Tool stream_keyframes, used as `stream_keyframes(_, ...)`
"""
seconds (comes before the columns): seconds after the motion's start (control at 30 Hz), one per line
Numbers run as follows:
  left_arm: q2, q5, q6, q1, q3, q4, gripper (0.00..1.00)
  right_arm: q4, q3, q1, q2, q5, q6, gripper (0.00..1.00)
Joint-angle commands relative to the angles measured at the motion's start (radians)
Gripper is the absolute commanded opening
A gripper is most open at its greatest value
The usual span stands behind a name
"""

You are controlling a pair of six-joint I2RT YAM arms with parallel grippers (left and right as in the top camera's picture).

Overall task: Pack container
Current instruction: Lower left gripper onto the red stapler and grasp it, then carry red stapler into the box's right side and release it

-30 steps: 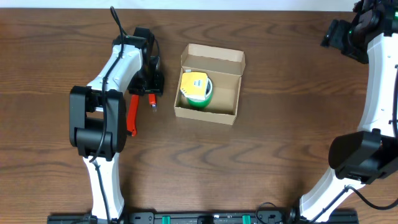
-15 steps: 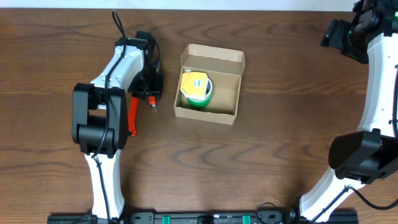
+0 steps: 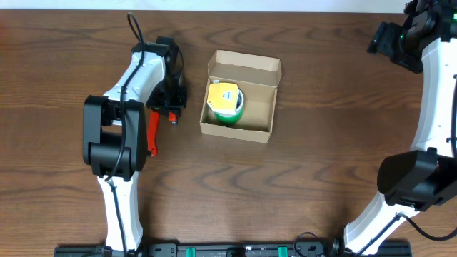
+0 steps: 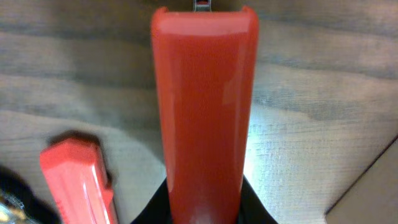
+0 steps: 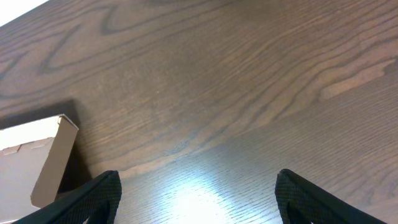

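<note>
Since a second ago the left gripper (image 3: 171,106) has clamped shut on one red tool (image 4: 202,106), its arm bent down at the 9 o'clock side of the box (image 3: 237,130). One red bar (image 3: 151,134) lies just beside. One box, lid open, holds one green roll (image 3: 225,102) under a yellow packet, its label unreadable. The right gripper (image 5: 199,196) hangs open at 2 o'clock over the worktop (image 5: 217,74).

Left arm (image 3: 132,82) bent forward from its base, left claw (image 3: 170,106) pointed down with jaws closed against both sides of a red handle (image 4: 204,106), right arm (image 3: 435,86) stretched toward the far right corner, right claw (image 5: 199,205) spread wide and empty.
</note>
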Motion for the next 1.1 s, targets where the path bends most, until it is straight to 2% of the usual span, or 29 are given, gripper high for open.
stream_keyframes(0.0, 0.013, 0.003, -0.009, -0.004, 0.056, -0.036, 0.06, 0.0, -0.008, 0.013, 0.007, -0.005, -0.013, 0.81)
stream_keyframes(0.37, 0.013, -0.047, -0.008, -0.004, 0.288, -0.203, 0.06, -0.001, -0.008, 0.013, 0.007, -0.01, -0.013, 0.81)
stream_keyframes(0.73, 0.013, -0.077, -0.01, -0.016, 0.583, -0.464, 0.06, -0.001, -0.008, 0.013, 0.007, -0.012, -0.013, 0.81)
stream_keyframes(0.9, 0.013, -0.085, -0.058, -0.058, 0.766, -0.601, 0.06, -0.001, -0.008, 0.013, 0.007, -0.012, -0.013, 0.81)
stream_keyframes(1.07, -0.041, -0.057, -0.108, -0.143, 0.794, -0.601, 0.06, -0.001, -0.008, 0.013, 0.007, -0.012, -0.013, 0.81)
